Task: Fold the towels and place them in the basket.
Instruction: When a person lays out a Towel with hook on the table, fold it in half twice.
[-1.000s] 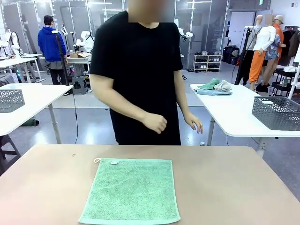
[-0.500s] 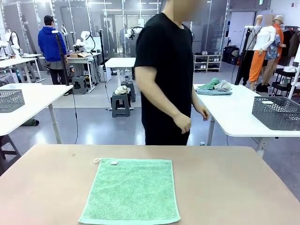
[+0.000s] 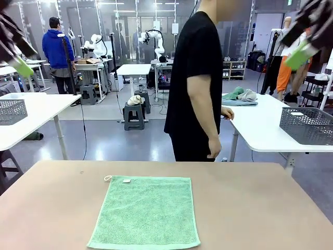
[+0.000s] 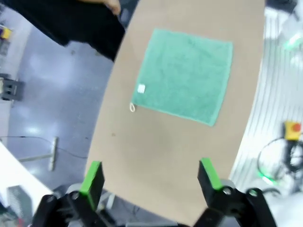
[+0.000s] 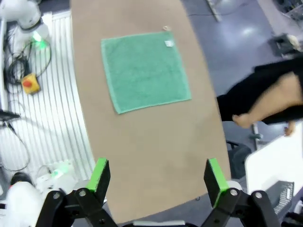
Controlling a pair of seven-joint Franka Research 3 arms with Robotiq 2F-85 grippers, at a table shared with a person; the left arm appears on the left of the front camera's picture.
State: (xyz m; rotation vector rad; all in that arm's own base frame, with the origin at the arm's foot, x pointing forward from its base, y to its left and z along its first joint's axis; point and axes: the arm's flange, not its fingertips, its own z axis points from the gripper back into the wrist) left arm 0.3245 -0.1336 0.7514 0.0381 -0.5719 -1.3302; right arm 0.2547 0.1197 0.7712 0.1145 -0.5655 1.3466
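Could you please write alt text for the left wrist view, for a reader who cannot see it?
A mint green towel lies spread flat on a tan table, seen from above, its white tag near one edge. The left gripper, fingers open, hangs in the foreground; a person in black is beside the table.

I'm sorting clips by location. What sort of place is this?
Likely a robotics lab or test hall, not a home: white work tables stand about an open floor, and the left gripper and right gripper, both open, hang above a brown table bearing a mint green towel.
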